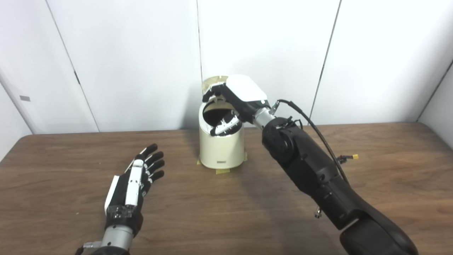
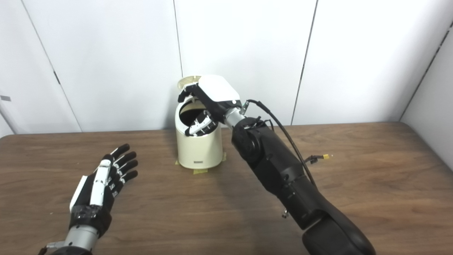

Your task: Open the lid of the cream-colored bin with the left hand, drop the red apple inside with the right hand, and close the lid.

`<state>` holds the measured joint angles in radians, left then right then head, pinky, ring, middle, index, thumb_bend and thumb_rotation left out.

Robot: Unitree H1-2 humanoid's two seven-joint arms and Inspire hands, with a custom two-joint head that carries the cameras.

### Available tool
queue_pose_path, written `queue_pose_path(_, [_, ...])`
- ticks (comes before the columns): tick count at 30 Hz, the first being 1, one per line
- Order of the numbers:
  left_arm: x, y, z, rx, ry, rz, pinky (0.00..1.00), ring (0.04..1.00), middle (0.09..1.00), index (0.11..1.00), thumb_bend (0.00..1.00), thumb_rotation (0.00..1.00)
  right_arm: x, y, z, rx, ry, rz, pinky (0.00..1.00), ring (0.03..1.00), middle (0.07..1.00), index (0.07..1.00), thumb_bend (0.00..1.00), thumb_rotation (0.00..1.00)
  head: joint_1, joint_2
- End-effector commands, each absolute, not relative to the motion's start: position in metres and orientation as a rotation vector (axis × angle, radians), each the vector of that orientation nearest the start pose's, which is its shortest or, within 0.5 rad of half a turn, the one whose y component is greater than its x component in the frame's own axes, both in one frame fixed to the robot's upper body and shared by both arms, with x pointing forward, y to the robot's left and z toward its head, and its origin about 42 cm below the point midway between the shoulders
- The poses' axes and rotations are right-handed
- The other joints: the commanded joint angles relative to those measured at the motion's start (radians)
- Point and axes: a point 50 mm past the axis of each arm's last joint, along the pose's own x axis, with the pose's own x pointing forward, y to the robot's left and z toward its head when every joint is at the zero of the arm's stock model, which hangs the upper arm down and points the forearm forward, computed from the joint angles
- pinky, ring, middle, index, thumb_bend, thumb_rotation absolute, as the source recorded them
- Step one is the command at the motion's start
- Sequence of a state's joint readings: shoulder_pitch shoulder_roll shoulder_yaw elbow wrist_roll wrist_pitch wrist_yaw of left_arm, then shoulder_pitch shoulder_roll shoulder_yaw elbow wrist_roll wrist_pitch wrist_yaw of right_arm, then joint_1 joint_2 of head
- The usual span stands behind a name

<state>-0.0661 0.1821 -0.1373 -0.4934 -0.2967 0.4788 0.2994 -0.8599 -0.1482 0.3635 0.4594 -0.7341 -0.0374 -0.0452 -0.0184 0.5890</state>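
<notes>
— So where's the right hand (image 1: 230, 106)?
— Over the mouth of the cream-colored bin (image 1: 222, 148), fingers half curled, holding nothing. The lid (image 1: 211, 82) stands tipped up just behind it.
— And the red apple?
— Can't see it; the bin's inside is dark.
— The left hand (image 1: 136, 180)?
— Well apart from the bin, fingers straight and slightly apart above the wooden table (image 1: 53, 166), empty.

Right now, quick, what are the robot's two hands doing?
Left hand: open, fingers spread, holding nothing, beside the bin.
Right hand: over the bin's open top, fingers half curled; no apple visible in it.
</notes>
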Motion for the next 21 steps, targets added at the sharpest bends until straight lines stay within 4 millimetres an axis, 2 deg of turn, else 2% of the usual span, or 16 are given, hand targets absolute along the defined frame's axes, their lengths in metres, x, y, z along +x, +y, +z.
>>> queue_pose_path(1, [0.279,0.218,0.222,-0.062,-0.083,0.005,0.84,0.855,0.851,0.890,0.27,0.98,0.492,-0.101,0.328,-0.978,-0.714,0.181,0.47,0.499,0.541,0.511,0.56,0.02,-0.001,0.000])
queue_pose_path(3, [0.279,0.218,0.221,-0.058,-0.082,0.005,0.84,0.853,0.851,0.891,0.27,0.99,0.489,-0.103,0.328,-0.936,-0.736,0.158,0.38,0.421,0.517,0.531,0.51,0.00,0.000,-0.002])
queue_pose_path(4, [0.279,0.218,0.221,-0.056,-0.081,0.005,0.84,0.853,0.851,0.892,0.27,0.99,0.487,-0.105,0.329,-0.913,-0.734,0.148,0.36,0.410,0.513,0.528,0.50,0.00,0.000,-0.002])
queue_pose_path(13, [0.280,0.221,0.220,-0.063,-0.079,0.013,0.84,0.857,0.859,0.892,0.28,0.98,0.476,-0.129,0.335,-0.480,-0.564,0.058,0.36,0.443,0.503,0.475,0.50,0.00,0.003,-0.006])
queue_pose_path(17, [0.281,0.223,0.221,-0.066,-0.081,0.019,0.84,0.852,0.855,0.887,0.28,0.96,0.467,-0.144,0.333,-0.393,-0.516,0.029,0.34,0.436,0.510,0.491,0.50,0.00,0.007,-0.008])
queue_pose_path(21, [0.285,0.225,0.223,-0.074,-0.088,0.022,0.83,0.846,0.850,0.883,0.28,0.95,0.445,-0.167,0.325,-0.348,-0.416,0.030,0.35,0.448,0.508,0.503,0.50,0.00,0.006,-0.011])
